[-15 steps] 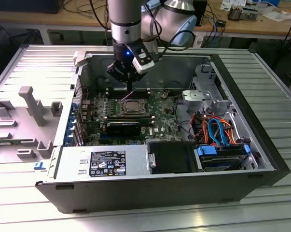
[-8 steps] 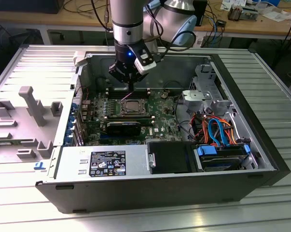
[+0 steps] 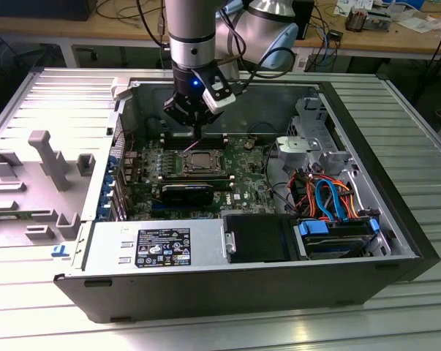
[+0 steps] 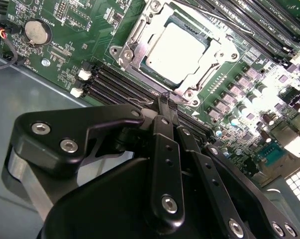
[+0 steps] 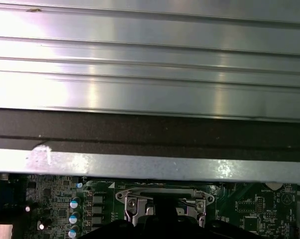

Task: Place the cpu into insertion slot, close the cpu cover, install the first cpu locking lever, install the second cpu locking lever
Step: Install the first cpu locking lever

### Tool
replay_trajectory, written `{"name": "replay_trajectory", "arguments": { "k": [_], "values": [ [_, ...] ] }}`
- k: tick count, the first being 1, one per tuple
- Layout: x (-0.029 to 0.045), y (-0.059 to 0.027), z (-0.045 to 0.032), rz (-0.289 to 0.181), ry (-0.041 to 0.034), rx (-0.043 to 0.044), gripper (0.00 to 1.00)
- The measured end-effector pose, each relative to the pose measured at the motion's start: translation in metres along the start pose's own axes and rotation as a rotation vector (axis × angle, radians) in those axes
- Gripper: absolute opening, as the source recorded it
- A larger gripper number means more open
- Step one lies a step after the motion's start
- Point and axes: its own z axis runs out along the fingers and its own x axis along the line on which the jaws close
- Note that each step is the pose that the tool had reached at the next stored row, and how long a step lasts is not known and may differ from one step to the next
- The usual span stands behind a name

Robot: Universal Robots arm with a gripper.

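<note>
Fingers: the fingers are pressing together at the thin locking lever; the tips are sitting at the nearest edge of the socket.
Cpu: the cpu is lying flat in the socket, just beyond the fingertips.
Cpu cover: the cpu cover is lying down around the chip, between it and the fingertips. I cannot tell whether it is latched.
Slip risk: the narrow tips are bearing on the thin locking lever. A sideways slide would likely be sending them into the memory slots just beside them.
Pressure risk: if the chip is sitting slightly askew, pushing on the cover could be bending the socket contacts.
Board risk: too deep a push would be flexing the motherboard under the tips.
</note>
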Motion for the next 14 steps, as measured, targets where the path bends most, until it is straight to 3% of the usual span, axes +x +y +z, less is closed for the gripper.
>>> {"name": "replay_trajectory", "arguments": {
  "k": [14],
  "values": [
    [0.0000,0.0038,0.0033,0.000,0.0000,0.0008,0.11]
  ]
}}
